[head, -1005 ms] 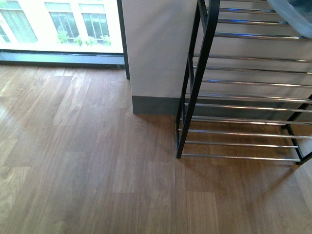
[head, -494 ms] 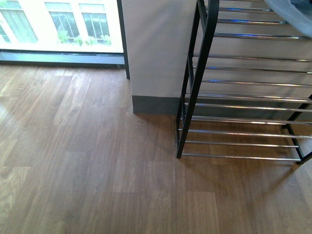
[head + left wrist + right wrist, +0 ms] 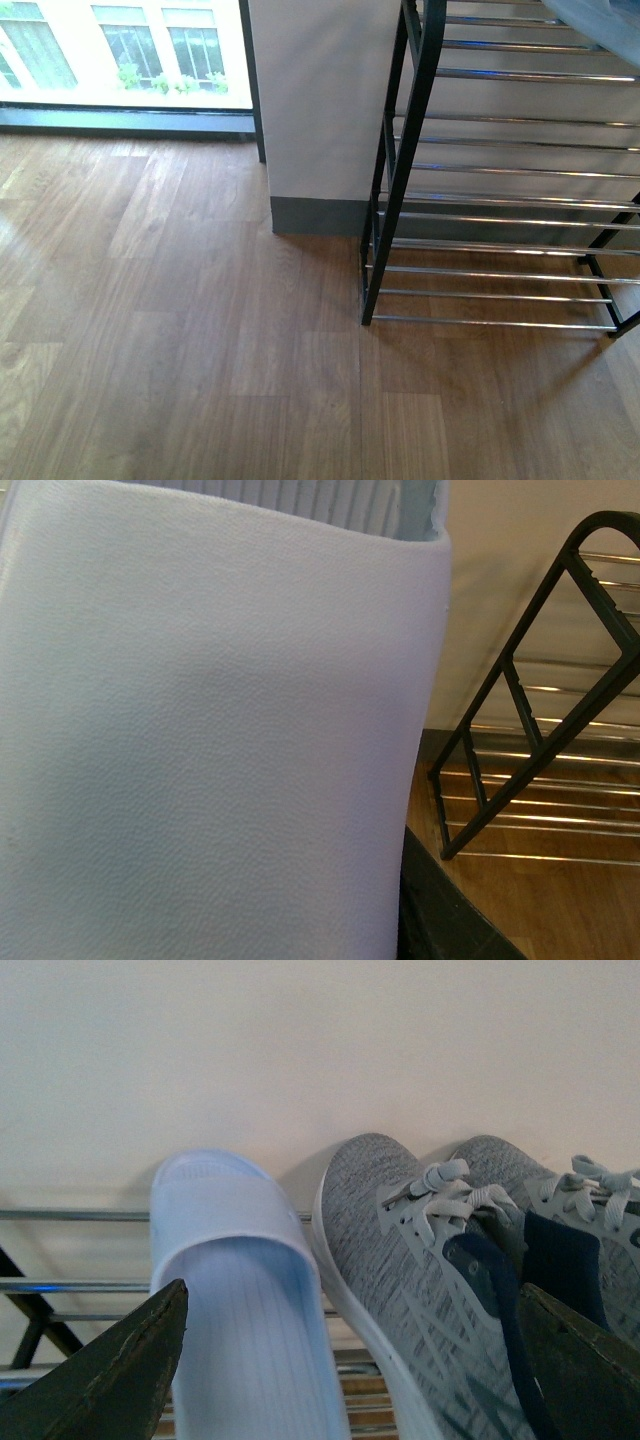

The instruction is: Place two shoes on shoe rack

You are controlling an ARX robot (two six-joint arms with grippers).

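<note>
Rack is filling the right of the front view, chrome rods running sideways across open tiers; a grey shape is sitting at its top right corner, too cropped to name. Neither arm is showing here.

Left wrist view: a white textured surface is blocking most of the frame, the rack's black side frame lying beyond it. Left jaws are shut.

Right wrist view: two shoes are resting side by side on a tier, toes pointing at the wall, long axes running away from the jaws. A pale blue slipper is lying just beside them. Right gripper is standing released, one shoe between the spread jaws. No readable writing anywhere.
</note>
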